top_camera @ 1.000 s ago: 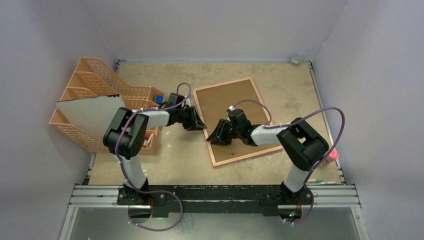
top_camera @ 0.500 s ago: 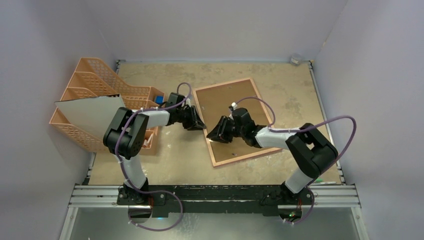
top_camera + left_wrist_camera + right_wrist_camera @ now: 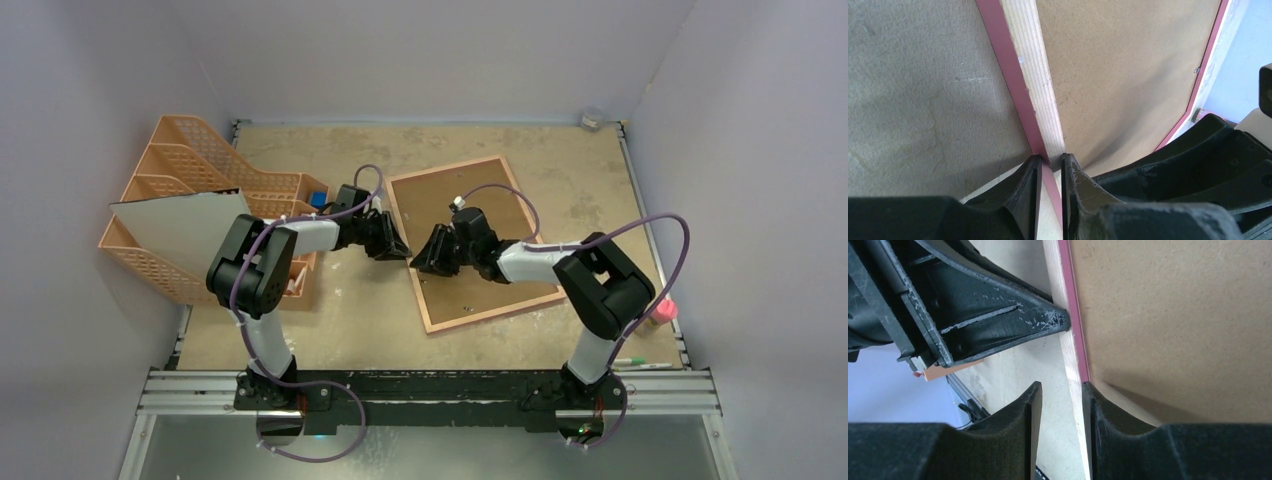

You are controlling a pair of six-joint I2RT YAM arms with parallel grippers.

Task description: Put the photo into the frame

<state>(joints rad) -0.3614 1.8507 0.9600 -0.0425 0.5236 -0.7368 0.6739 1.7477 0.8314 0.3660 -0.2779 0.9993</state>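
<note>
One frame (image 3: 445, 170), one brown backing board (image 3: 455, 200), one orange rack (image 3: 190, 150) — one pale sheet (image 3: 175, 230).

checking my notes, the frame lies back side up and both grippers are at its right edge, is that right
Not quite: they are at its left edge, nearer the orange rack. The top external view shows the left gripper and right gripper there. The frame does lie back side up.

no legible text — none anywhere
</note>
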